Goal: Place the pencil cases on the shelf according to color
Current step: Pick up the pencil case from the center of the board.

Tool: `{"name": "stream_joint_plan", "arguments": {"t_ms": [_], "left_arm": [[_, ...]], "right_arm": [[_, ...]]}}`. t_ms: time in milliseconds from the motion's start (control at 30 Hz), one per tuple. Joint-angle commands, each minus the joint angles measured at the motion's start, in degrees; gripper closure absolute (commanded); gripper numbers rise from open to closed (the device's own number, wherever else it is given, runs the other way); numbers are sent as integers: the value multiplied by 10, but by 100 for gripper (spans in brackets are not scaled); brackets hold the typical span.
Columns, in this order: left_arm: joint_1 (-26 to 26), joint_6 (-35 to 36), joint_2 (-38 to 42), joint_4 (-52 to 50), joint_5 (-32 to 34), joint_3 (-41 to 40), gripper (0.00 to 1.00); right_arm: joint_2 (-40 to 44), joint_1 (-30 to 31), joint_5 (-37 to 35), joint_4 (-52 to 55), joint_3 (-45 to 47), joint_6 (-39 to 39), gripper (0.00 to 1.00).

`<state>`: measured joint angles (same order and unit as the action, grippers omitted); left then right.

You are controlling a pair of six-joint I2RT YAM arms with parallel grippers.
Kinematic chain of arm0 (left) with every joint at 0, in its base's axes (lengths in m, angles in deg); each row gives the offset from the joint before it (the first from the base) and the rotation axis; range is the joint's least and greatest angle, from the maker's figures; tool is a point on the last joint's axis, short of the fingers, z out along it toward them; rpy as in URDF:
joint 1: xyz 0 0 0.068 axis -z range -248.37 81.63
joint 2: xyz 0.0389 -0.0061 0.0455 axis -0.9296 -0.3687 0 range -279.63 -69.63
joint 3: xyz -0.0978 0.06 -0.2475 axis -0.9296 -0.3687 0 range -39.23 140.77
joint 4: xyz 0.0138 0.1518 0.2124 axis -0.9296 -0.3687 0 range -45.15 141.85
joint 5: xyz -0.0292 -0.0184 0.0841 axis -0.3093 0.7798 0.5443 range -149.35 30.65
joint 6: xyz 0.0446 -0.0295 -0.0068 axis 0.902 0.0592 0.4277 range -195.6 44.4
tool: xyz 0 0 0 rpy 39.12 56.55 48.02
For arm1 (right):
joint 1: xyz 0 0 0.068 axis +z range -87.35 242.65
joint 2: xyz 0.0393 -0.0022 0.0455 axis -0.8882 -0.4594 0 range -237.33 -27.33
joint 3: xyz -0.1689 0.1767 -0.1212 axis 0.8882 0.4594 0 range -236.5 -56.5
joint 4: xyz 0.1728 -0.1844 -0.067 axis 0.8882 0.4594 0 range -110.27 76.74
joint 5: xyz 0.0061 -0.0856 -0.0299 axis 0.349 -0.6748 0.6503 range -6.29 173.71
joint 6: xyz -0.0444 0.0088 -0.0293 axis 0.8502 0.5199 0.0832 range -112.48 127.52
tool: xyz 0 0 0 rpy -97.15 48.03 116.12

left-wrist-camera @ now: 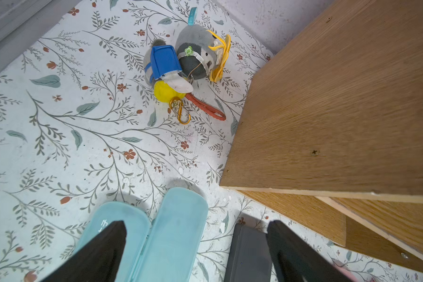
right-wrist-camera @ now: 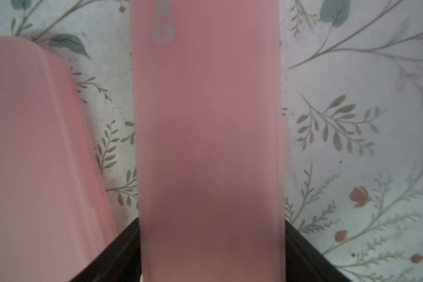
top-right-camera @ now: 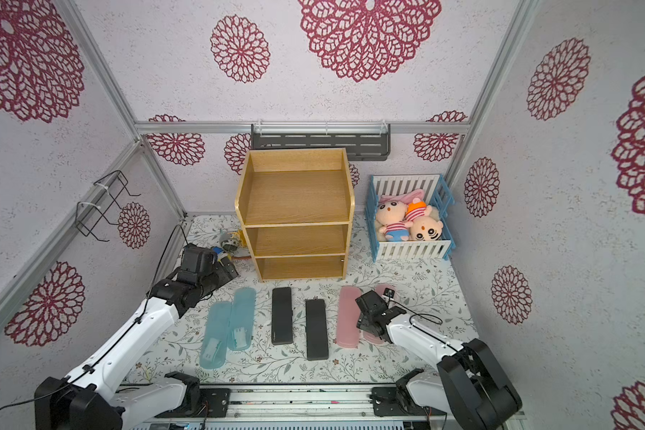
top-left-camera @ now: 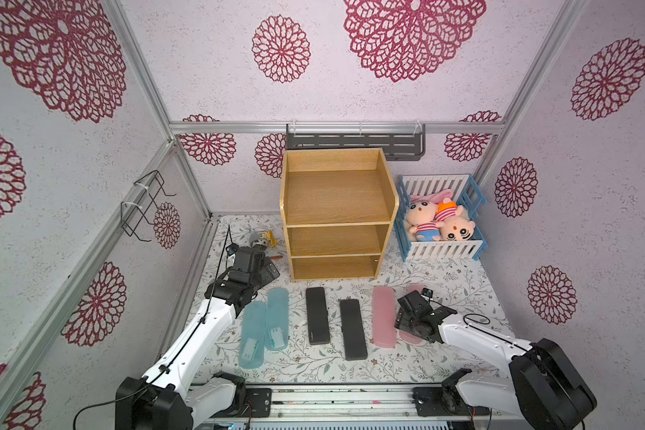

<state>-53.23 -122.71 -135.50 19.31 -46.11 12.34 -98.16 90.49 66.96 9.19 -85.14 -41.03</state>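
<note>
Six pencil cases lie in a row on the floral table in front of the wooden shelf (top-left-camera: 337,224), whose three tiers are bare. From the left they are two light blue (top-left-camera: 253,335) (top-left-camera: 277,320), two black (top-left-camera: 317,316) (top-left-camera: 353,329) and two pink. My right gripper (right-wrist-camera: 211,256) is down over the outer pink case (right-wrist-camera: 208,122), one finger pressed to each long side. The other pink case (top-left-camera: 383,316) lies beside it. My left gripper (left-wrist-camera: 198,254) hangs open above the far ends of a blue case (left-wrist-camera: 176,232) and a black case (left-wrist-camera: 247,251), holding nothing.
A blue-and-white crate (top-left-camera: 444,251) of plush toys stands right of the shelf. A small plush keychain toy (left-wrist-camera: 181,63) lies left of the shelf near the back. A dark grey rack (top-left-camera: 354,141) hangs on the back wall, and wire hooks (top-left-camera: 146,204) on the left wall.
</note>
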Motion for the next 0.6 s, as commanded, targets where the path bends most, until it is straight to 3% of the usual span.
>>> {"name": "stream_joint_plan", "arguments": {"t_ms": [0, 367, 567], "left_arm": [[6, -3, 14, -16, 11, -1, 3], [42, -13, 27, -37, 49, 20, 3], [60, -20, 18, -43, 52, 35, 3]], "right_arm": [[-5, 9, 42, -11, 11, -9, 25], [153, 17, 40, 92, -48, 5, 28], [210, 20, 89, 111, -92, 46, 30]]}}
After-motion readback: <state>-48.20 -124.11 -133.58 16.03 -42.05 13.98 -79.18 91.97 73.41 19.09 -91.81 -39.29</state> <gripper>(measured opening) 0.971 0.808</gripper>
